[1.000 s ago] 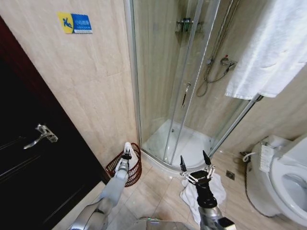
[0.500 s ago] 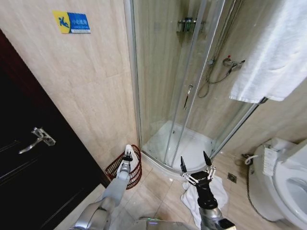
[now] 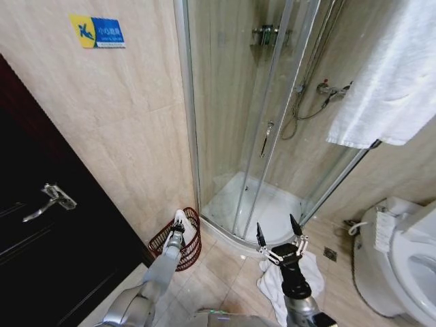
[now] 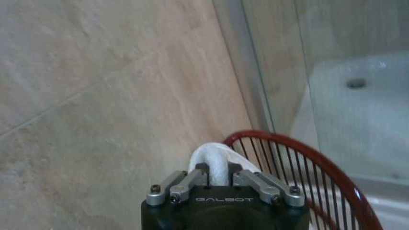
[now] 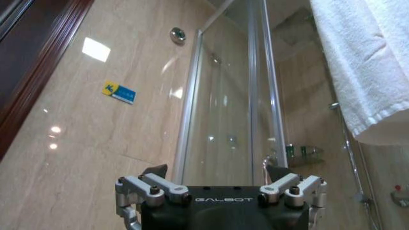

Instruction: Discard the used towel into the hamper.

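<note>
The hamper [image 3: 180, 240], a dark red-brown wire basket, stands on the tiled floor [image 3: 228, 269] in the corner where the beige wall [image 3: 129, 129] meets the glass shower enclosure [image 3: 238, 136]. My left gripper [image 3: 180, 221] is poised directly over the hamper's open top, its fingers [image 4: 185, 181] closed on a small fold of white towel [image 4: 216, 160] that bulges out between them; in the left wrist view this towel sits just above the hamper's red rim [image 4: 300, 146]. On the far side of the hamper from the dark door [image 3: 48, 245], near the curved base of the shower enclosure, my right gripper [image 3: 278, 231] points upward with its two dark fingertips spread wide apart and nothing between them. A second white cloth [image 3: 300, 276] lies crumpled on the floor under and behind my right arm, well apart from the hamper. Beyond it stands the toilet [image 3: 402, 259]. High above that side a large white towel [image 3: 392, 75] hangs from a rail. On the wall above the hamper is a blue and yellow sign [image 3: 97, 31].
</note>
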### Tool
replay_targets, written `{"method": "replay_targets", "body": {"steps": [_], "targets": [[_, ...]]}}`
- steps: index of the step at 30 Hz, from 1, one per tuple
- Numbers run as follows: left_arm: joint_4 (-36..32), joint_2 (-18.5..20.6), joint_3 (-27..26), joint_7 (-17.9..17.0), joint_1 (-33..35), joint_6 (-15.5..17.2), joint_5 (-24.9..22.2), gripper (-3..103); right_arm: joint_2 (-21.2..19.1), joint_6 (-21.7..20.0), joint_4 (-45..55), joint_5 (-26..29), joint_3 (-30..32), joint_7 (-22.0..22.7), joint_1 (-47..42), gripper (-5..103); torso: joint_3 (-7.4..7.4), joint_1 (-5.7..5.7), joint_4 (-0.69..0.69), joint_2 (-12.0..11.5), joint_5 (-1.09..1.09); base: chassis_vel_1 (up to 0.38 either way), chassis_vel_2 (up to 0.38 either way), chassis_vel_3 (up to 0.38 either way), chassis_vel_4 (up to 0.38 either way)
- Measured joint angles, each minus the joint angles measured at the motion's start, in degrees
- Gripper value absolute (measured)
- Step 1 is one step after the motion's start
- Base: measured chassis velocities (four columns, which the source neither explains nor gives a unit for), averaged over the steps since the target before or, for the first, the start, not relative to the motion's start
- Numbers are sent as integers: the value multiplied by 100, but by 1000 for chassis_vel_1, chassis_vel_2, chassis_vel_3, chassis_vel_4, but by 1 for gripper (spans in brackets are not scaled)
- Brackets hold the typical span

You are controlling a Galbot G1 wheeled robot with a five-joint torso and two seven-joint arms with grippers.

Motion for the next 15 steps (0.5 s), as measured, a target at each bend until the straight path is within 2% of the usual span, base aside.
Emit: {"method": "replay_targets", "body": {"steps": [1, 2, 3, 4, 6, 7, 10, 11, 12, 13, 15], "targets": [[-45, 20, 26, 1, 38, 106, 105, 24, 17, 0, -1, -7, -3, 0, 1, 100, 0, 0, 0, 0, 1, 0, 0, 0, 0], [-45, 20, 26, 1, 38, 106, 105, 24, 17, 0, -1, -7, -3, 0, 1, 100, 0, 0, 0, 0, 1, 0, 0, 0, 0], [-219, 51, 70, 44, 149, 342, 250, 29, 27, 0, -8, -16, -5, 0, 0, 100, 0, 0, -1, 0, 1, 0, 0, 0, 0], [-413, 102, 115, 106, 264, 548, 303, 29, 27, 0, -15, -21, -5, -2, -11, 100, 0, 0, -1, 0, -2, 0, 0, 0, 0], [-767, 220, 163, 256, 456, 870, 301, 40, 15, 0, -22, -23, -5, -7, -35, 100, 0, 0, 1, 0, 1, 0, 0, 0, 0], [-863, 258, 169, 323, 507, 944, 301, 45, 10, 0, -23, -26, -4, -9, -36, 100, 0, 0, 1, 0, 2, 0, 0, 0, 0], [-1007, 349, 166, 464, 591, 1038, 281, 45, 5, 0, -21, -44, -6, -16, -24, 100, 0, 0, 1, 0, -1, 0, 0, 0, 0], [-1076, 382, 164, 510, 620, 1049, 255, 56, 5, 0, -17, -53, -11, -16, -12, 100, 0, 0, 1, 0, -1, 0, 0, 0, 0], [-1198, 429, 164, 594, 668, 1061, 201, 62, 6, -3, -15, -68, -17, -17, 7, 100, 0, 0, 0, 0, 1, 0, 0, 0, 0], [-1198, 429, 164, 594, 668, 1061, 201, 62, 6, -3, -15, -68, -17, -17, 7, 100, 0, 0, 0, 0, 1, 0, 0, 0, 0], [-1509, 534, 189, 744, 792, 1114, 19, 72, 10, -12, -16, -80, -26, -20, 25, 100, 0, 1, 1, 0, 0, 0, 0, 0, 0]]}}
